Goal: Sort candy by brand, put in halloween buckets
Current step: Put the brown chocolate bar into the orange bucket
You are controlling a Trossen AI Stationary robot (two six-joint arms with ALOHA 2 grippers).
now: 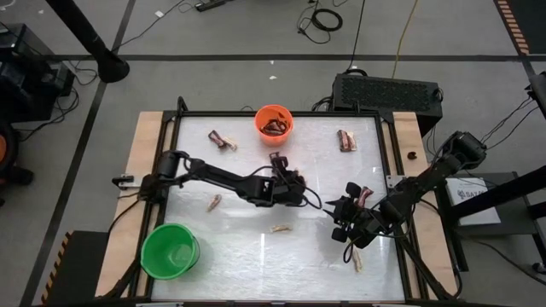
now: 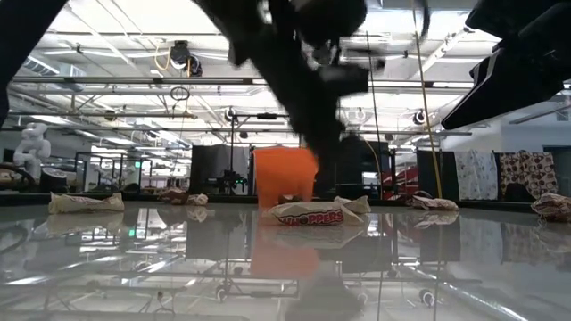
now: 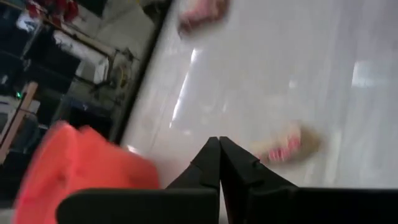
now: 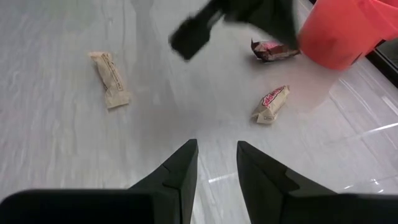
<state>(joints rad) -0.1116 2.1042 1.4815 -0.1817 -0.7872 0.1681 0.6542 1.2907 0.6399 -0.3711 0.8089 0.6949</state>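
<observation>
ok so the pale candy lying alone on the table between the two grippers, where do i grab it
Grip the pale candy at its middle, across its narrow width, coming straight down from above. It lies flat on the table, long and thin, with nothing touching it, so its long sides are free for the fingers. The right gripper is open and looks nearest.

- I see orange bucket (image 1: 274,124), dark bars inside
- green bucket (image 1: 170,251), plain bright green
- cream-tan candy (image 4: 109,79) ahead of my right gripper (image 4: 214,163), red-lettered piece (image 4: 271,103) beside
</observation>
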